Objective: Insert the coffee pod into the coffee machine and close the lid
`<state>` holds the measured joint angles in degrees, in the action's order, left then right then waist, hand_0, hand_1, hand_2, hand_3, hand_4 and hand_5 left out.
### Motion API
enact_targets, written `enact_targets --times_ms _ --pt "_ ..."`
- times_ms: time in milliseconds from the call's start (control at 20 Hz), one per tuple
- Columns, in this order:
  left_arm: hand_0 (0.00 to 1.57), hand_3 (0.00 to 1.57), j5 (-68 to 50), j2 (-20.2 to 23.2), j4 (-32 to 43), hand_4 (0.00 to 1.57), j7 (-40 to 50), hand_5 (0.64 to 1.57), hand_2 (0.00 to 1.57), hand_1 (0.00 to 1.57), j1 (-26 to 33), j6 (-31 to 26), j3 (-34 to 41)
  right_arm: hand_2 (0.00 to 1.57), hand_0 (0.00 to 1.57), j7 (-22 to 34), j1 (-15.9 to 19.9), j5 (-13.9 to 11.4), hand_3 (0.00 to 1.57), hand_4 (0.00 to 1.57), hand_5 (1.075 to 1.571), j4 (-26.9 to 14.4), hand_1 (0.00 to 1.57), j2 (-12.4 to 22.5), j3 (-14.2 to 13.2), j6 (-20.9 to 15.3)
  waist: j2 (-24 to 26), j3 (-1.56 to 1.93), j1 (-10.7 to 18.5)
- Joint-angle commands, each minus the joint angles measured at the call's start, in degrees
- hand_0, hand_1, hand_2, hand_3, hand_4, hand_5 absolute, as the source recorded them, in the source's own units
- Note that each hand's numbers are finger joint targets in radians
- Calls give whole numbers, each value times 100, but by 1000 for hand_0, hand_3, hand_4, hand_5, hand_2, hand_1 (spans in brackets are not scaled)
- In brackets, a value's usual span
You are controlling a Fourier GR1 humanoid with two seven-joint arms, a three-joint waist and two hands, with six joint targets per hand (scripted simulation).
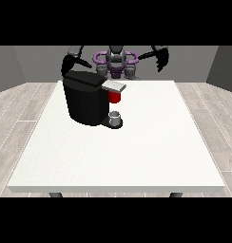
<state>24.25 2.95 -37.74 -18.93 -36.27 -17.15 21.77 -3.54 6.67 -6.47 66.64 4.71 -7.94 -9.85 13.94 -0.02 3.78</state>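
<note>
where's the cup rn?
In the front view the grey cup stands on the coffee machine's base at its front right, just below the red part, on the left half of the table.

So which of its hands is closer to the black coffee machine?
Its right hand, at the view's left, hangs just above the coffee machine; the hand at the view's right is far off.

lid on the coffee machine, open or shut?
Cannot tell for sure. The grey lid lies roughly flat atop the coffee machine, with a red part showing under it; any gap is not visible.
</note>
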Motion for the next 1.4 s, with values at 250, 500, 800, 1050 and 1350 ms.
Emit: enact_targets --times_ms 250,500,800,1050,1350 --pt "0 0 -404 -115 -335 390 12 1571 0 0 800 -211 0 0 0 453 662 144 0 62 1571 708 0 124 387 650 341 1 317" --pt "0 0 -578 -254 -854 411 538 1571 0 0 804 -95 -190 0 0 438 1026 101 0 239 1571 913 0 452 383 920 98 4 401" --pt "0 0 -1379 -294 -1708 366 832 1571 0 0 1096 265 -1072 0 0 453 1419 504 0 0 1571 215 0 809 -246 1121 -240 6 657" --pt "0 0 -1367 -292 -2337 356 1084 1571 0 0 1350 -14 -1119 0 0 1022 1928 854 0 83 1571 18 0 644 -466 980 -398 6 926" --pt "0 0 -1518 -294 -3092 301 1149 1571 0 0 1657 -100 -1403 0 0 1101 2590 1085 0 168 1571 -432 0 847 -725 947 -971 4 1018"
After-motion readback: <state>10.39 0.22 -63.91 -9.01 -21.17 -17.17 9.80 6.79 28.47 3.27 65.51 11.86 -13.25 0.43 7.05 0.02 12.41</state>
